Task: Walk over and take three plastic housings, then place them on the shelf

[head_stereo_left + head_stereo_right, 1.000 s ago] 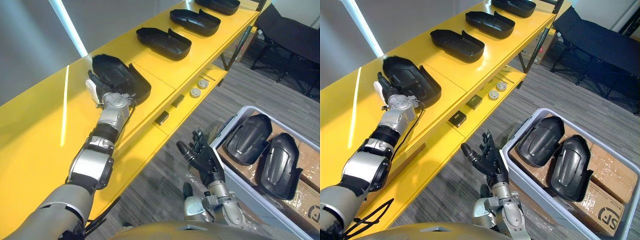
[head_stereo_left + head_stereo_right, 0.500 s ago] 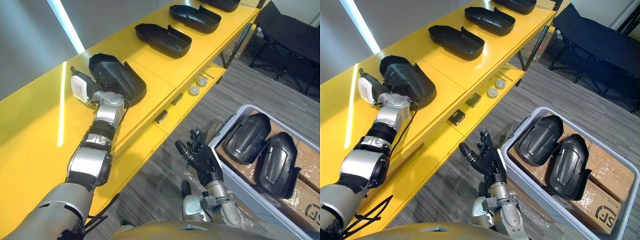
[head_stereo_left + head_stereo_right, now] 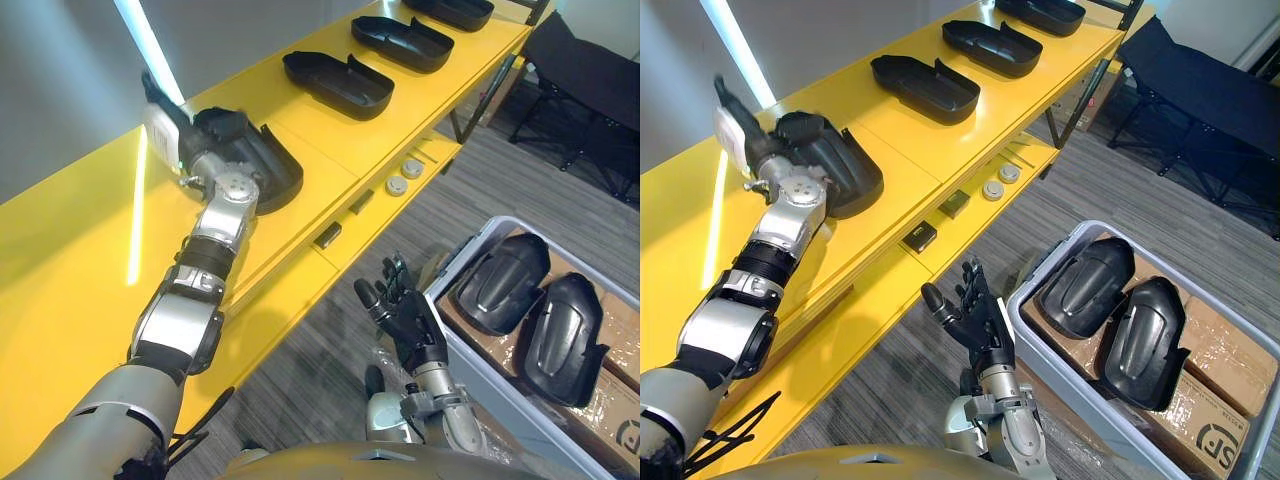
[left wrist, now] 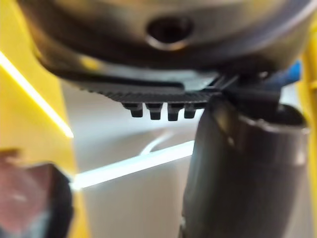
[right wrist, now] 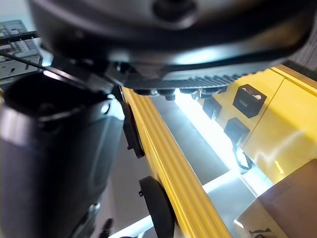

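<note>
Here, the robot's left hand (image 3: 190, 150) is held just above the top of a long yellow shelf (image 3: 80, 250), at the end of its outstretched arm. The hand is blurred, but it is open. Right beside it, on the side towards the right hand, a black plastic housing (image 3: 255, 160) lies hollow side up on the shelf. The hand may be touching its near end, though that is not clear. Three more housings (image 3: 335, 85) lie in a row further along the shelf, beyond the left hand, each apart from the next. The right hand (image 3: 405, 315) hangs low over the floor, fingers straight and spread, holding nothing. Just beside it, on its outer side, a grey bin (image 3: 505, 395) holds two housings (image 3: 510, 285) resting dome side up on cardboard boxes (image 3: 1200, 425).
</note>
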Available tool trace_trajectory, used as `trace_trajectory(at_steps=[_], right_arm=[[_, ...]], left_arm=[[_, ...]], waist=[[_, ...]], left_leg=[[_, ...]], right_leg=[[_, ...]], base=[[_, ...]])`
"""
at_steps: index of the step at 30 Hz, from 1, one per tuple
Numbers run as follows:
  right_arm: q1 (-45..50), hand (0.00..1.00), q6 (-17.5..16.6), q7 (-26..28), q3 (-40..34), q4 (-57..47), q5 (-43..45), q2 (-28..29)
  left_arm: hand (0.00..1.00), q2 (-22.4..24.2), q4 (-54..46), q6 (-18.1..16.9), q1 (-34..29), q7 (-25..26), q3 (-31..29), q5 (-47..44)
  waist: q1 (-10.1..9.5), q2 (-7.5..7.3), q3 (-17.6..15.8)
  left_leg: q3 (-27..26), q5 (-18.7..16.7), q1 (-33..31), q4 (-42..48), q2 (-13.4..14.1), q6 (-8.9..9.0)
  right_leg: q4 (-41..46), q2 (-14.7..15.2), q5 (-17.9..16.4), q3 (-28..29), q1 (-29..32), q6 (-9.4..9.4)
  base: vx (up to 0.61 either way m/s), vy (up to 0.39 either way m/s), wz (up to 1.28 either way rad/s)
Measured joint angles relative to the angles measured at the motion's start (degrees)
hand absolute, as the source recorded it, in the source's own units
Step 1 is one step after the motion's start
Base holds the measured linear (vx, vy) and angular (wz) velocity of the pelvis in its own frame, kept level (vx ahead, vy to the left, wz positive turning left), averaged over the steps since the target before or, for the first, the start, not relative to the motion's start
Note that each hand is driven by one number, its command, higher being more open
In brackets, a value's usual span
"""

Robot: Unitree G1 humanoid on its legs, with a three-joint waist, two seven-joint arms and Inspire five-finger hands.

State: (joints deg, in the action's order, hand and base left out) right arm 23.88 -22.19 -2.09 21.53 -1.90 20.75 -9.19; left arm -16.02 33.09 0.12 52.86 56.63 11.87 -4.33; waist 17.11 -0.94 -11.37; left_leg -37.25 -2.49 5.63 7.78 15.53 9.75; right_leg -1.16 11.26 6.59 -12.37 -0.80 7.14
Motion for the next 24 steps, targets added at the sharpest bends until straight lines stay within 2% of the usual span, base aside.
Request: trace_trajectory(at_steps=[3,6,8,11,13,15,17,18,20,22,23,24], right_arm=[[0.10,1.00,-0.01,-1.39,0.80,0.01,-0.23,0.01],[0.28,1.00,-0.01,-3.41,1.03,0.01,-0.24,0.05],[0.16,1.00,-0.01,-3.47,1.01,0.01,-0.27,0.15],[0.11,1.00,-0.01,-2.99,0.41,0.01,-0.02,0.20],[-0.21,1.00,-0.04,-2.87,-0.81,0.00,0.04,0.14],[-0.98,1.00,-0.25,-3.12,-2.58,0.00,0.01,0.11],[-2.14,1.00,-0.73,-3.96,-4.43,-0.18,-0.35,0.12],[-3.14,1.00,-0.83,-5.84,-6.79,-1.04,-1.78,0.00],[-4.79,1.00,-0.83,-10.36,-11.58,-2.67,-6.56,-0.13],[-7.34,1.00,-0.80,-13.45,-19.08,-5.88,-8.14,-2.18],[-8.07,1.00,-0.80,-13.80,-20.41,-6.63,-8.12,-3.00],[-11.17,1.00,2.95,-15.98,-27.59,-12.99,-7.05,-6.82]], left_arm=[[1.00,0.50,-5.78,-2.97,1.79,3.06,1.24,0.61],[1.00,1.63,-6.73,-4.73,1.78,3.18,1.28,0.32],[1.00,2.23,-6.75,-5.18,1.75,2.63,1.28,0.19],[1.00,2.15,-7.95,-6.68,0.83,-1.87,1.22,-2.01],[1.00,2.03,-12.35,-6.87,-2.29,-6.20,1.21,-3.71],[1.00,1.74,-22.62,-7.69,-13.14,-12.05,1.21,-6.78],[1.00,1.76,-30.02,-7.73,-22.38,-14.89,1.18,-6.76],[1.00,1.91,-35.45,-7.74,-30.07,-17.01,1.15,-6.77],[1.00,1.75,-41.78,-7.77,-41.14,-20.70,0.11,-6.51],[1.00,0.98,-48.20,-7.82,-53.07,-24.69,-5.15,-6.53],[1.00,0.62,-49.58,-7.89,-55.24,-25.31,-7.06,-6.56],[1.00,0.43,-59.23,-18.06,-67.11,-39.81,-19.64,-19.97]], waist=[[0.00,0.74,1.11],[0.02,2.11,2.69],[-0.17,2.36,3.25],[-0.62,2.44,3.71],[-1.26,2.78,4.13],[-2.21,3.72,5.28],[-3.16,3.95,5.72],[-4.45,3.95,5.72],[-6.40,3.75,5.88],[-9.46,3.29,6.14],[-9.99,3.22,6.19],[-13.94,2.60,6.75]], left_leg=[[0.00,0.02,0.36,-0.35,-0.10,0.00],[-0.02,0.92,1.21,-2.31,-0.89,-0.18],[0.16,1.71,1.49,-3.56,-1.18,-0.22],[0.96,3.30,1.92,-6.10,-1.48,-0.24],[1.60,4.44,1.95,-7.95,-1.85,-0.69],[2.62,5.90,2.06,-9.63,-2.14,-0.34],[3.44,6.55,2.06,-10.38,-2.18,-0.36],[4.30,6.95,2.03,-10.76,-2.19,-0.36],[5.82,7.59,1.77,-11.38,-2.24,-0.46],[7.97,8.27,1.48,-12.64,-2.50,-0.53],[8.41,8.37,1.36,-12.65,-2.52,-0.55],[11.74,10.05,-0.20,-12.86,-2.75,-0.95]], right_leg=[[0.01,0.00,0.00,-0.06,-0.23,0.00],[-0.10,0.19,0.00,-0.46,-0.63,0.01],[-0.09,0.22,-0.01,-1.08,-0.72,0.01],[-0.12,-0.01,-0.02,-2.21,-1.08,0.03],[-0.13,-0.04,-0.02,-3.08,-1.07,0.03],[-0.13,-0.16,-0.03,-4.33,-1.30,0.02],[-0.12,-0.26,-0.04,-5.17,-1.59,0.01],[-0.15,-0.29,-0.05,-6.00,-2.05,0.01],[-0.21,-0.30,-0.12,-7.51,-2.75,-0.05],[-0.63,-0.28,-0.22,-9.60,-3.84,-0.11],[-0.77,-0.28,-0.22,-9.80,-4.11,-0.11],[-1.88,-0.24,-0.59,-13.17,-5.37,0.34]], base=[[0.00,0.000,0.00],[-0.02,0.002,0.04],[-0.04,-0.011,0.10],[-0.07,-0.028,0.16],[-0.06,-0.031,0.21],[-0.01,-0.026,0.24],[0.00,-0.019,0.24],[-0.01,-0.015,0.33],[-0.03,-0.018,0.40],[-0.04,-0.005,0.48],[-0.02,0.000,0.31],[0.00,0.000,0.07]])
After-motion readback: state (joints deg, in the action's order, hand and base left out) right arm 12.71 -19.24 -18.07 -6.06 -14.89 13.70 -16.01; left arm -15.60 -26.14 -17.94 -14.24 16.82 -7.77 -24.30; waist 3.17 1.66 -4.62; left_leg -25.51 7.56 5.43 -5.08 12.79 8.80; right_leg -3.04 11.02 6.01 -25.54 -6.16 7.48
